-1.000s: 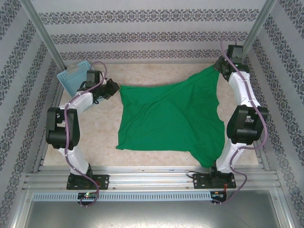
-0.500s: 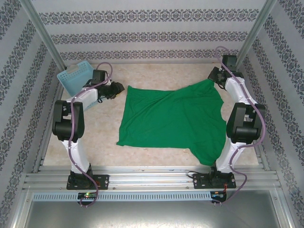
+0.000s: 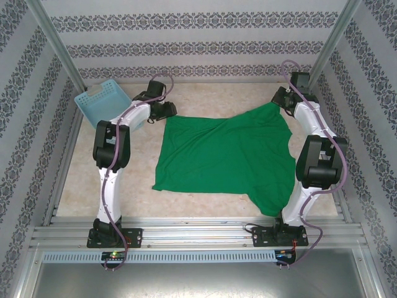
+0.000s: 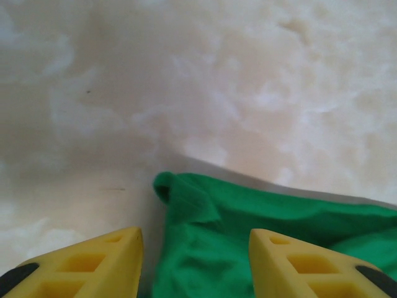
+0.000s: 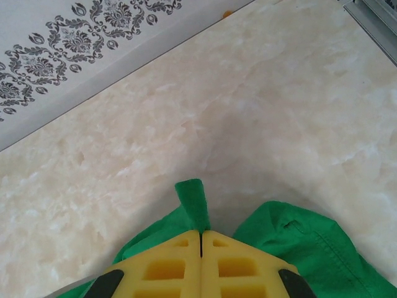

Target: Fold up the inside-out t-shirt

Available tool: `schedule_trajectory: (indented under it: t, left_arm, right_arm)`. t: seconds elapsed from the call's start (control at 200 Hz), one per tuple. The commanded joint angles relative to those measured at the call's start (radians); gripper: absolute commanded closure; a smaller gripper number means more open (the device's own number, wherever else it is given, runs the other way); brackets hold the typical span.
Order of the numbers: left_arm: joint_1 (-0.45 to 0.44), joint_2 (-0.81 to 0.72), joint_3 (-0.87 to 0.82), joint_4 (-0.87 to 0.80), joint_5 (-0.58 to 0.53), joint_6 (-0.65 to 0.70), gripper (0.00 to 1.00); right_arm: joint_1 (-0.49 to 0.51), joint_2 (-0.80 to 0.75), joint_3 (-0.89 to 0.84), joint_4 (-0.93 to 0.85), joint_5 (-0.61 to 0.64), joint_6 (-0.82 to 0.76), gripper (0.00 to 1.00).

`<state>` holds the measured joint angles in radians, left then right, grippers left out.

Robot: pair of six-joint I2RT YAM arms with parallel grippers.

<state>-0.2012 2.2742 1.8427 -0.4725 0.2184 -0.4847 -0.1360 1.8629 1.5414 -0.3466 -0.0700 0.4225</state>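
- Enclosure: white wallpaper walls point(image 3: 198, 37) banded with grey floral print on three sides, with grey metal posts at the far corners. The right wrist view brings the print close, at the foot of the wall point(image 5: 74, 43).
- Table point(image 3: 124, 180): beige marbled top, with aluminium rails along the near edge.
- Plain bright green short-sleeved cloth t-shirt point(image 3: 223, 155): spread mid-table, a little right of centre, its far right corner drawn to a peak. The left wrist view adds the far left corner, rolled into a small curl point(image 4: 170, 186). The right wrist view adds a stitched hem point(image 5: 322, 248).
- Light blue plastic lattice basket point(image 3: 99, 102): far left corner of the table, apart from the t-shirt.
- Right gripper point(image 3: 280, 99) point(image 5: 200, 234): yellow fingers pressed together, pinching a tab of the t-shirt's far right corner.
- Left gripper point(image 3: 166, 110) point(image 4: 193, 248): yellow fingers parted, straddling the far left corner of the t-shirt, nothing clamped
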Motion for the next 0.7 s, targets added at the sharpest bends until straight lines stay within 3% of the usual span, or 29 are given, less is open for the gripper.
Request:
schedule_trajectory:
  t: [0.0,0.295,0.59,0.694]
  left_arm:
    - [0.007,0.034,0.054,-0.086,-0.05,0.044,0.52]
    - [0.007,0.101,0.136,-0.05,0.023,0.048,0.65]
    - [0.012,0.112,0.184,-0.065,0.07,0.023,0.99]
    - [0.021,0.031,0.146,-0.054,0.083,-0.025,1.0]
  right_arm:
    - [-0.011,-0.029,-0.007,0.021,-0.01,0.01,1.0]
    - [-0.011,-0.021,-0.01,0.021,-0.019,0.011,1.0]
    - [-0.013,-0.03,-0.007,0.003,-0.002,0.004,1.0]
    - [-0.017,-0.064,-0.012,0.001,0.008,0.013,1.0]
